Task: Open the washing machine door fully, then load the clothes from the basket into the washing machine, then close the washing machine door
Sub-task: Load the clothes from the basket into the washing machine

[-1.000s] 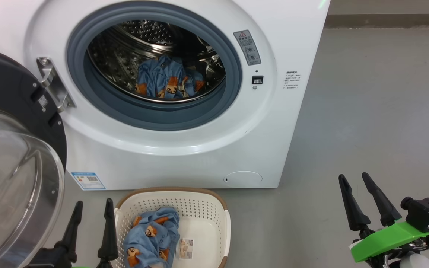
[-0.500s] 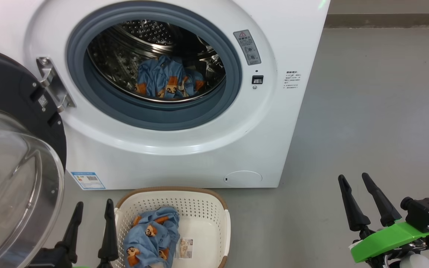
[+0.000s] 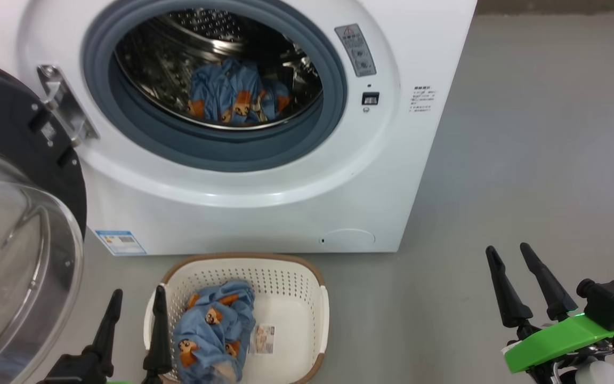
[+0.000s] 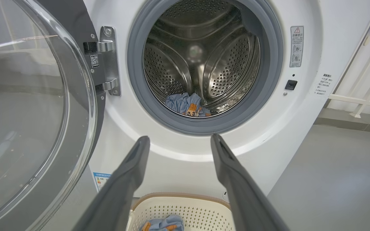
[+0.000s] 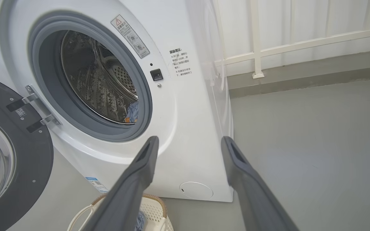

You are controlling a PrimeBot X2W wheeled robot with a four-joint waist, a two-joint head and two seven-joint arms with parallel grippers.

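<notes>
Two heaps of clothes (image 3: 213,325) are before me. One lies in the left half of the basket (image 3: 285,280), just right of my left claw (image 3: 138,290). A second heap (image 3: 232,98) rests low inside the drum (image 3: 168,58) of the washing machine (image 3: 264,213), well beyond both claws. My left claw stands with its fingers spread wide and empty, and its inner finger crosses the basket's left rim in the head view (whether it touches, I cannot tell). My right claw (image 3: 507,247) is likewise spread and empty, over bare floor (image 3: 525,160) well right of the basket. The washing machine door (image 3: 14,256) hangs open to my left. Since a second ago the head camera has dipped, so the machine sits higher in its picture and the basket shows more fully. Clothes, basket and door have kept their places; both claws have moved slightly.
</notes>
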